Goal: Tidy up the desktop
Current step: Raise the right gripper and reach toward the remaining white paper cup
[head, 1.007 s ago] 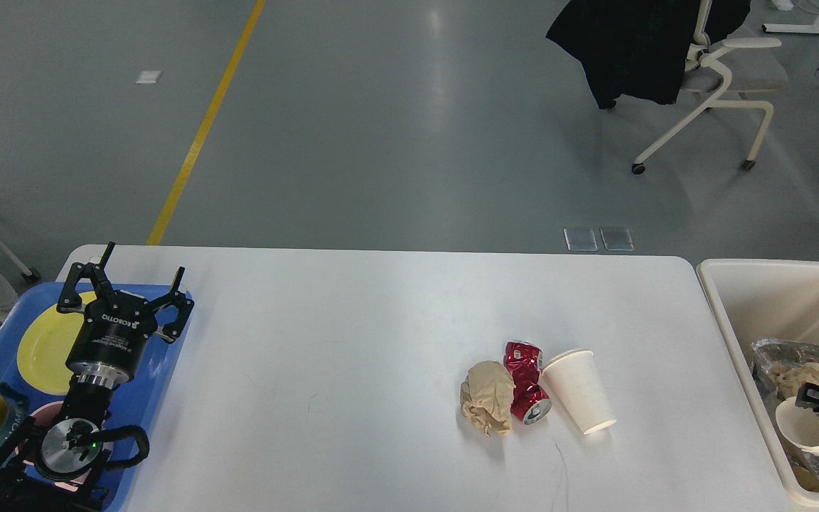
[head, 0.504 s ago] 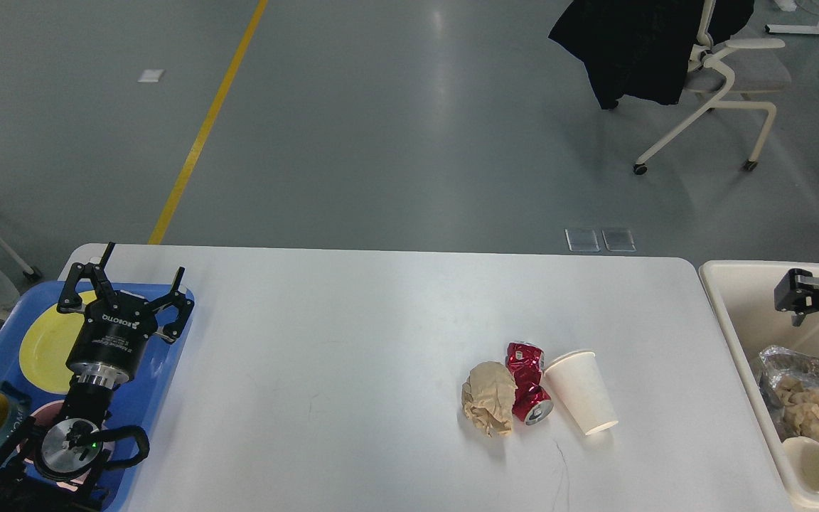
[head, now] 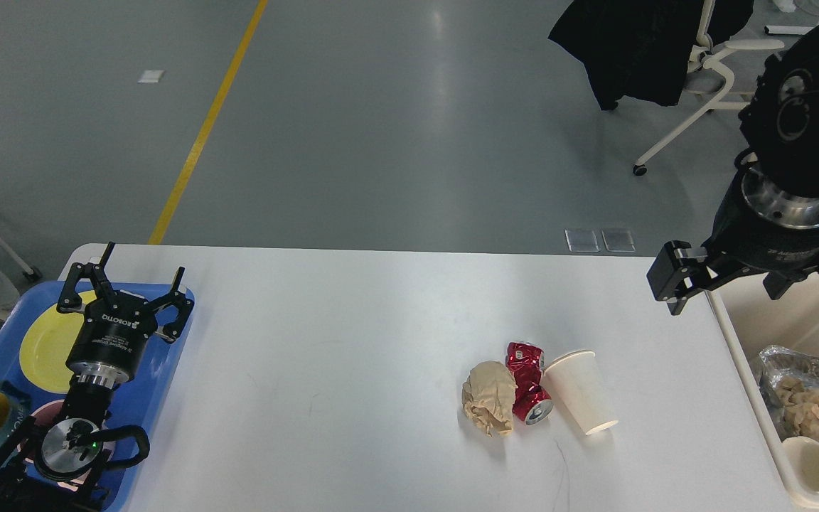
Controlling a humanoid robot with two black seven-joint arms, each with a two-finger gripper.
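Desktop (head: 352, 334), the wide white rounded-corner tabletop, is filling the lower view, carrying a crumpled tan paper ball (head: 488, 406), a crushed red can (head: 527, 382) and a tipped white paper cup (head: 581, 390) touching in a row. My right gripper (head: 729, 284) is rising from the cream bin (head: 736, 334), its spread probably wide, though hard to tell. My left gripper (head: 125, 281) is staying spread wide and empty above the blue plastic tray (head: 168, 370).

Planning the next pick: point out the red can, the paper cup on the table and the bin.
Red can (head: 527, 382), head view: its crushed middle.
Paper cup (head: 580, 390), head view: its side wall.
Bin (head: 752, 377), head view: its left rim.
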